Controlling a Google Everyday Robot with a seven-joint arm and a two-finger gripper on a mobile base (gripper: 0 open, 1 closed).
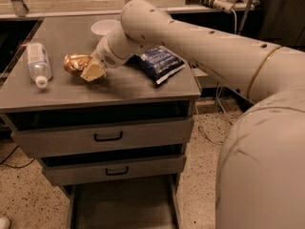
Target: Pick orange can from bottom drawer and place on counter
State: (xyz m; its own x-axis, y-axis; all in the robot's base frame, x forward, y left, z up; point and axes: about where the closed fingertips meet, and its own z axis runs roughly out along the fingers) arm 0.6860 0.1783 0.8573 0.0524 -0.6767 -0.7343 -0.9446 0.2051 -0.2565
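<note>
Your gripper [86, 68] pinched the can [75, 62] — shiny, golden-orange, with dented sides — over the counter [119, 87], left of centre.

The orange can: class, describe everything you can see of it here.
The orange can is small, shiny golden-orange metal with dented, crumpled sides. It is tilted on its side over the left part of the counter, right of the plastic bottle. The gripper clasps its right end; whether it rests on the counter cannot be told.
</note>
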